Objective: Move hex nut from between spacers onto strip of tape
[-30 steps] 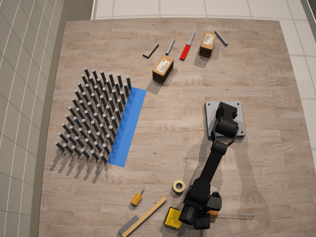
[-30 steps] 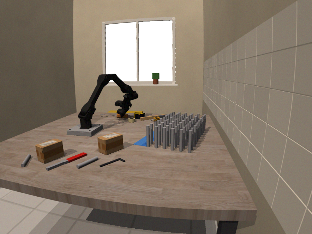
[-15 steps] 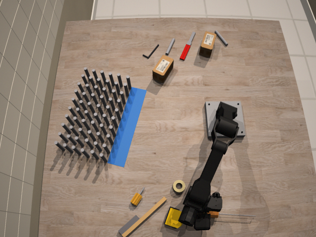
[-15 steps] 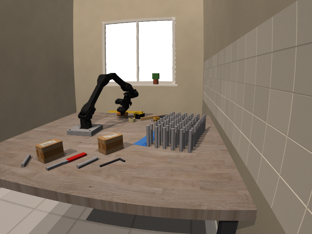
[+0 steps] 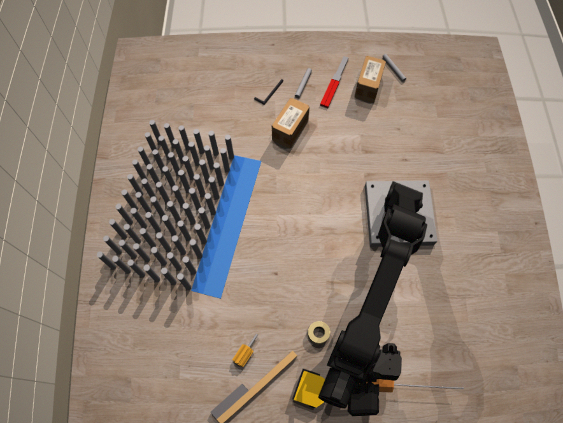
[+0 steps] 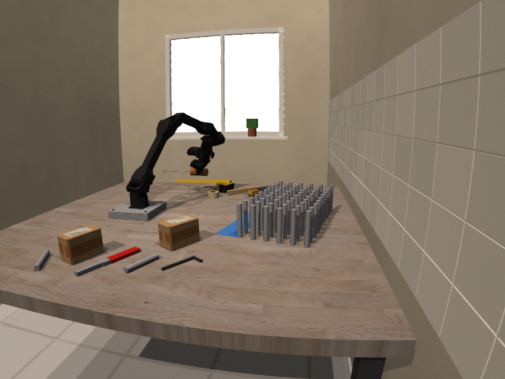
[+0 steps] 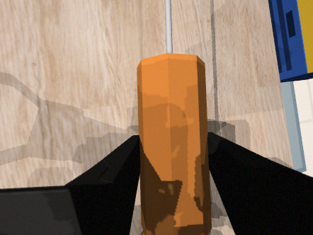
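My gripper (image 7: pixel 172 141) is shut on the orange-brown handle of the hook pick (image 7: pixel 171 138). In the side view the gripper (image 6: pixel 199 167) holds the pick (image 6: pixel 179 171) level, a little above the table. From above the handle (image 5: pixel 384 386) shows at the gripper, and the thin shaft (image 5: pixel 427 387) points right near the table's front edge. The standing grey spacers (image 5: pixel 168 200) form a dense block at the left. The blue strip of tape (image 5: pixel 227 226) lies along their right side. The hex nut is hidden among the spacers in every view.
A yellow tape measure (image 5: pixel 307 387), a tape roll (image 5: pixel 318 332), a small yellow-handled screwdriver (image 5: pixel 244 353) and a wooden strip (image 5: pixel 255 388) lie near the gripper. Two cardboard boxes (image 5: pixel 290 121), a red-handled tool (image 5: pixel 333 84), an Allen key (image 5: pixel 270 94) and grey rods (image 5: pixel 302 82) lie at the far side.
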`<state>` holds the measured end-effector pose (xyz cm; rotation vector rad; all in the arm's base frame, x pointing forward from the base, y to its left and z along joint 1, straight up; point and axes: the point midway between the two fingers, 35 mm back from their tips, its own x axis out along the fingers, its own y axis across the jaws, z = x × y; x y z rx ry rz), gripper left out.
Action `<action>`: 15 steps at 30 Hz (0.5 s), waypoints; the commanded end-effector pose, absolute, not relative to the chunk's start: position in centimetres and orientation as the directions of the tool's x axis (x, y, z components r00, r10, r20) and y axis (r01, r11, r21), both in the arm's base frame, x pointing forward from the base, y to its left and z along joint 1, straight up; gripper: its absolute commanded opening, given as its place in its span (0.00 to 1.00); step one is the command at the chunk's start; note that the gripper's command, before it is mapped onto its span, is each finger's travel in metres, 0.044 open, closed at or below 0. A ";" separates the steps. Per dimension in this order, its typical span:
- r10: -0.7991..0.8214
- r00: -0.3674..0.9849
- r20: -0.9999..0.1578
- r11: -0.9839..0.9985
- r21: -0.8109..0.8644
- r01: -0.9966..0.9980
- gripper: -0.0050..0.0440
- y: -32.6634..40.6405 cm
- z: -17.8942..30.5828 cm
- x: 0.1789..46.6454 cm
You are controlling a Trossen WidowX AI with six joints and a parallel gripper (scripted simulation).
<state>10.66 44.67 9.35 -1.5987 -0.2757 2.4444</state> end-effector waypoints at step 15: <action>0.327 -0.370 -0.870 -0.943 -0.326 -0.066 0.00 44.0 19.1 10.6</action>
